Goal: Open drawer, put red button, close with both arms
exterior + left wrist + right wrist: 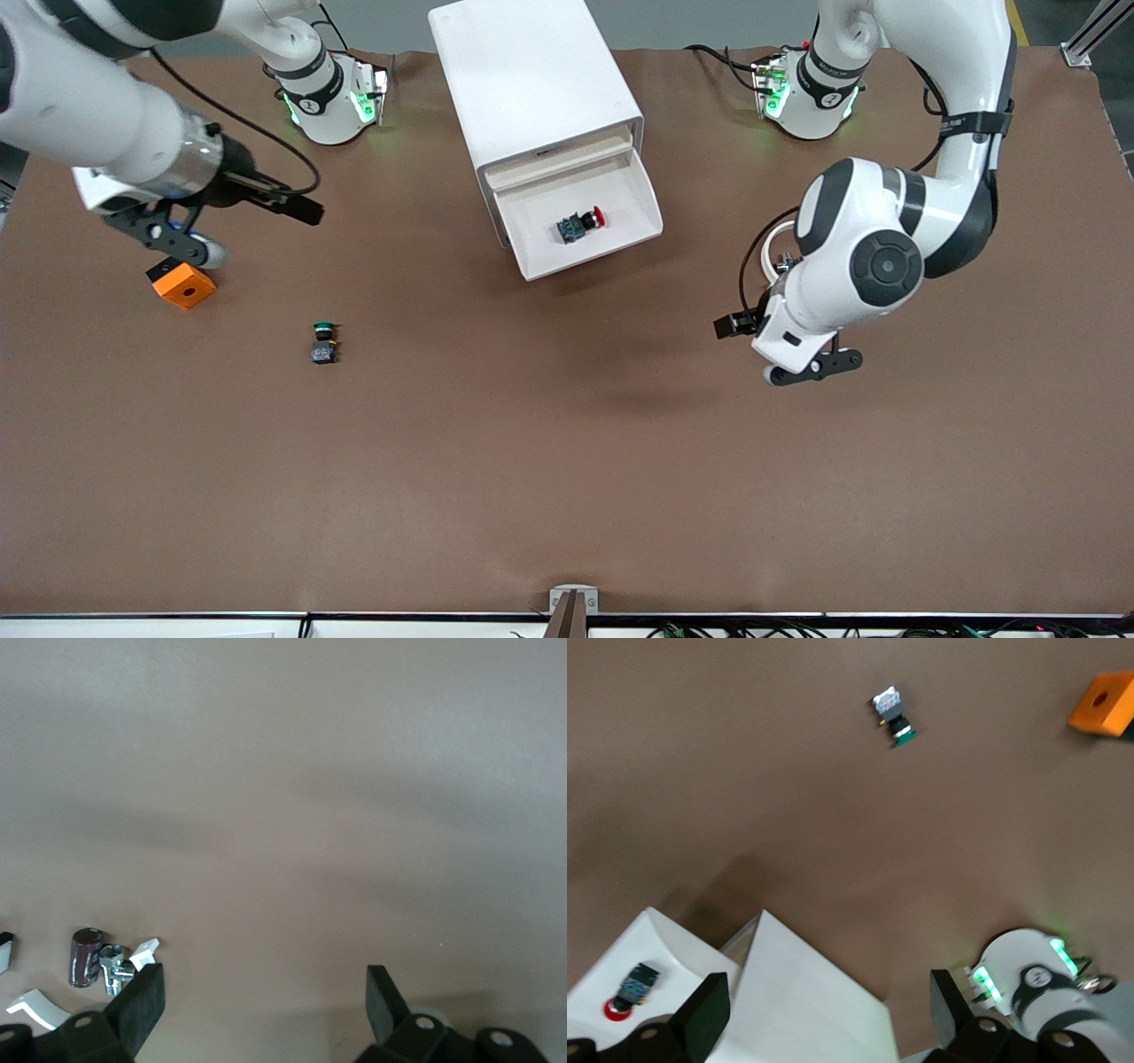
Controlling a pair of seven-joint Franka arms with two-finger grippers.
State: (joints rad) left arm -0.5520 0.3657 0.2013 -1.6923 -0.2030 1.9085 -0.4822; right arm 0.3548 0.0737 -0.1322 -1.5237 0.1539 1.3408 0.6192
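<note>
The white cabinet (532,80) stands in the middle of the table between the two arm bases. Its drawer (611,252) is pulled open toward the front camera. The red button (580,226) lies on its side in the drawer, and also shows in the right wrist view (631,990). My right gripper (213,221) is open and empty, up in the air above the orange cube (183,285); its own view (828,988) looks toward the cabinet (806,992). My left gripper (780,354) is open and empty over bare table toward the left arm's end, as its own view (264,983) shows.
The green-capped button (325,341) lies nearer the front camera than the orange cube and also shows in the right wrist view (893,716). A small brown cylinder (85,957) and small white and metal bits lie beside my left gripper's fingers. The brown table (567,487) is wide.
</note>
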